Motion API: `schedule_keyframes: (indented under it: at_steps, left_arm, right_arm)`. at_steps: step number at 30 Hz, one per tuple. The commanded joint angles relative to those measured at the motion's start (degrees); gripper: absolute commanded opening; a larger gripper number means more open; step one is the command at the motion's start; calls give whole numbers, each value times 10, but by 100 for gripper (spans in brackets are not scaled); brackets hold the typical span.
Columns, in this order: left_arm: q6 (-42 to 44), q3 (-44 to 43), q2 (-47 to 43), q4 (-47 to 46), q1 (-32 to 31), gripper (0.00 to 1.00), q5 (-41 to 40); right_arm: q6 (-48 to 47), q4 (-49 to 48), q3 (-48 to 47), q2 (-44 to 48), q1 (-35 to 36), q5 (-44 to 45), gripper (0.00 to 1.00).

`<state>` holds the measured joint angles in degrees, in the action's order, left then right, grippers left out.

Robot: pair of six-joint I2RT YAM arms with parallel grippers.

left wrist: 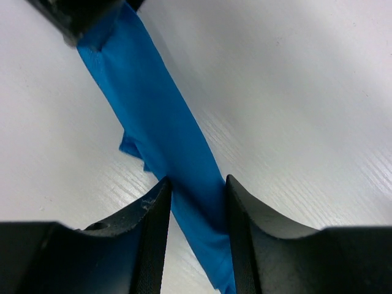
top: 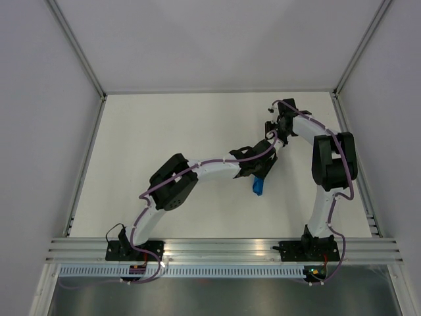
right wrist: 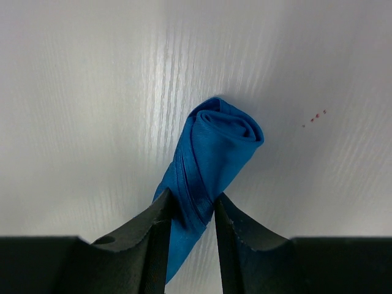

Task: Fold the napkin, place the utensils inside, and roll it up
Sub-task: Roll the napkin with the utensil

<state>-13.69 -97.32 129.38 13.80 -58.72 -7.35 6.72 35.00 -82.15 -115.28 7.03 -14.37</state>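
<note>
I have the rolled blue napkin [top: 258, 187] gripped at two places over the right-centre of the white table [top: 164, 125]. The left gripper [left wrist: 197, 180] has its jaws clenched on the roll partway along, and a short end sticks out behind them. The right gripper [right wrist: 193, 196] pinches the roll close to its other end, where the spiral of cloth layers shows. A small flap hangs from the roll's side. I cannot tell whether the roll touches the table.
</note>
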Motion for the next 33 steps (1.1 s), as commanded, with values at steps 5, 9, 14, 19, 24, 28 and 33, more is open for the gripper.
schedule_keyframes:
  at_steps: [5,9,14,19,24,28,33]
  left_arm:
    - [-28,32,-93,20,4,46,26]
    - [-43,65,-150,4,18,47,32]
    - [-52,121,-207,-5,33,47,36]
    - [-62,167,-250,-11,44,47,37]
    - [-64,190,-278,-11,47,47,37]
    - [-65,206,-290,-11,48,47,36]
    - [-65,208,-291,-11,53,47,43]
  right_arm:
    - [-33,-1,-80,-45,14,137,38]
    - [-58,1,-120,-75,33,192,38]
    - [-79,18,-174,-119,43,213,38]
    - [-91,24,-216,-151,51,241,38]
    - [-109,33,-260,-182,62,248,39]
    - [-118,35,-275,-195,70,253,41]
    - [-116,36,-279,-193,70,255,43]
